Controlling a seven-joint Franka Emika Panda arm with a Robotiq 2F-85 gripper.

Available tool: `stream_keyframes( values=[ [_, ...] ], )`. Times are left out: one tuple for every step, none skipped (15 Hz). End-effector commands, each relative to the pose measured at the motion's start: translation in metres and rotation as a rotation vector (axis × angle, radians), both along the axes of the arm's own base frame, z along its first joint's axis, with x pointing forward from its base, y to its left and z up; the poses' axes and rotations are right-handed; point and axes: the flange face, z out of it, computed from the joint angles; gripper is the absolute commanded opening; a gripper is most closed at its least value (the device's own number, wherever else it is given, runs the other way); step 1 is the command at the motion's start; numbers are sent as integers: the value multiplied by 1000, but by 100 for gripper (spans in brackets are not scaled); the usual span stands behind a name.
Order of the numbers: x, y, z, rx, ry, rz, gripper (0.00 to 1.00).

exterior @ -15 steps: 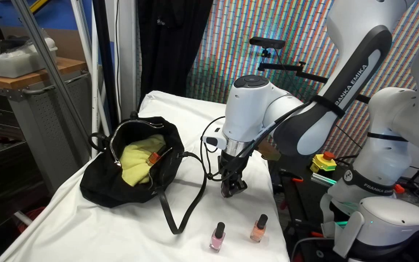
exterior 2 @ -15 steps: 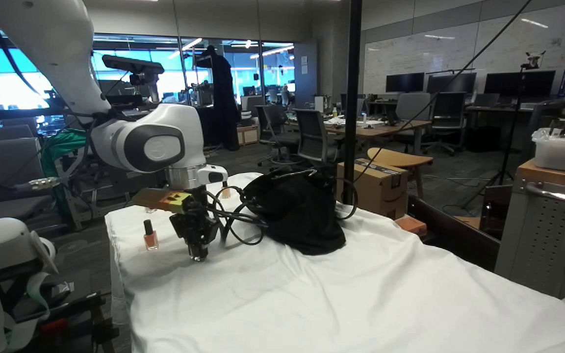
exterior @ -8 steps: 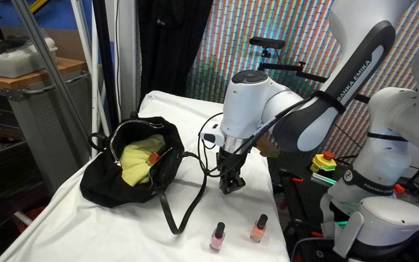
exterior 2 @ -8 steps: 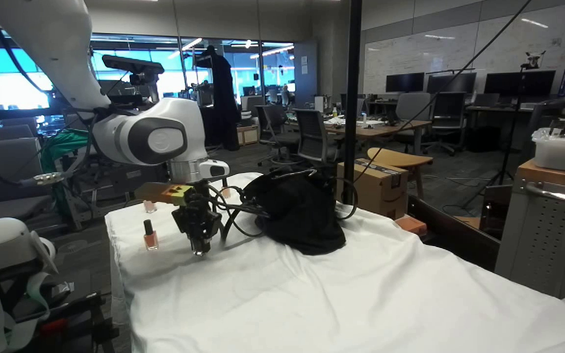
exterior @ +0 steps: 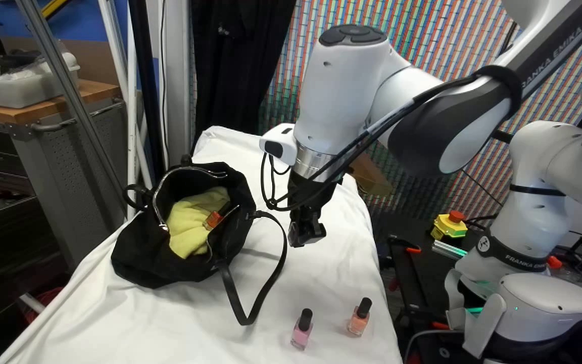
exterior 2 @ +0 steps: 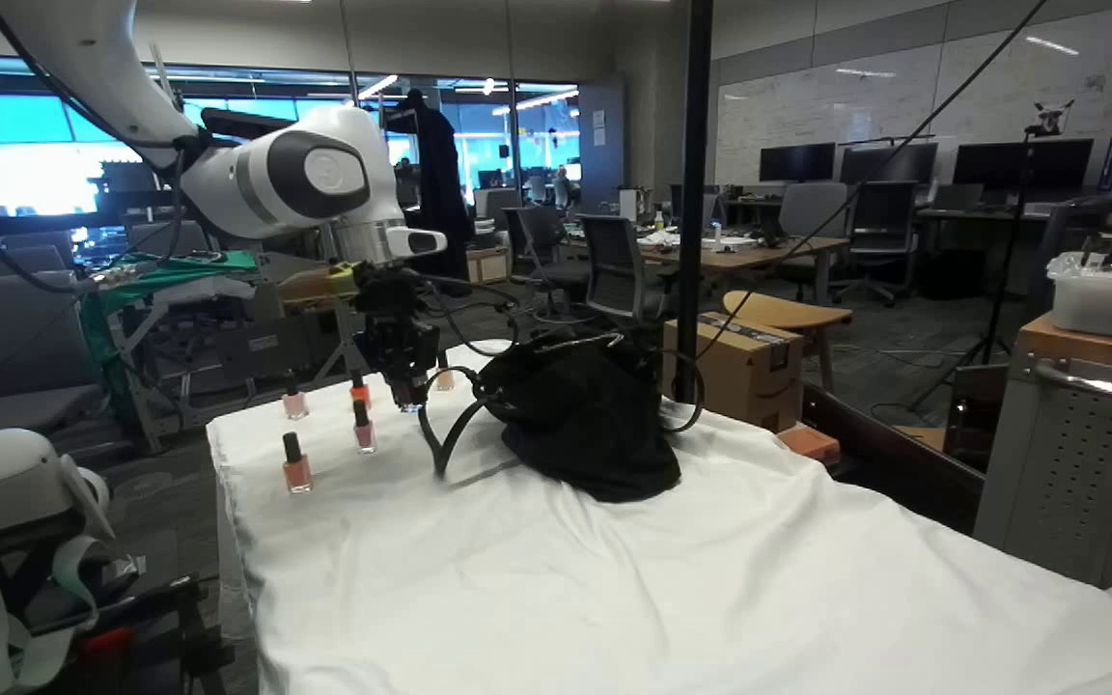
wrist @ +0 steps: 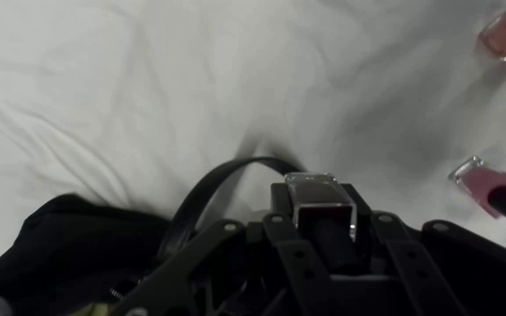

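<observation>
My gripper (wrist: 319, 198) is shut on a dark nail polish bottle (wrist: 318, 191), which sits between the pads with its black cap toward the palm. In an exterior view the gripper (exterior: 306, 235) hangs above the white-covered table, right of an open black bag (exterior: 142, 258). Inside the bag lie a yellow cloth (exterior: 187, 227) and an orange-red bottle (exterior: 213, 220). A pink bottle (exterior: 301, 334) and a peach bottle (exterior: 358, 321) stand upright near the table's front. The bag's strap (wrist: 202, 186) loops just beyond the held bottle in the wrist view.
Several more bottles stand by the table's far end in an exterior view, among them a rose bottle (exterior 2: 364, 436) and a coral bottle (exterior 2: 297, 473). The bag's strap (exterior: 231, 296) spreads over the white table cover. An emergency stop (exterior: 449, 225) sits beside the robot base.
The gripper has risen well above the table with the dark bottle in it, shifting slightly toward the bag. Bottles formerly behind the arm now show. Bag and standing bottles stay put.
</observation>
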Motion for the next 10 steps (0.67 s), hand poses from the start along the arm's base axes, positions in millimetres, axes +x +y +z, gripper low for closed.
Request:
stream_keyframes(
  values=[
    [31, 27, 36, -36, -88, -57, 15],
    [43, 30, 41, -48, -115, -68, 15],
    [53, 33, 46, -54, -136, -78, 15],
    [69, 32, 48, -65, -156, -89, 15],
    [81, 31, 52, -69, -176, -101, 15],
    [96, 29, 52, -75, -186, -110, 15],
    [110, 25, 53, -80, -196, -124, 15],
    [124, 21, 50, -82, -196, -131, 15],
    [137, 16, 50, -85, -196, -140, 15],
    [150, 10, 48, -87, -194, -153, 15]
  ],
)
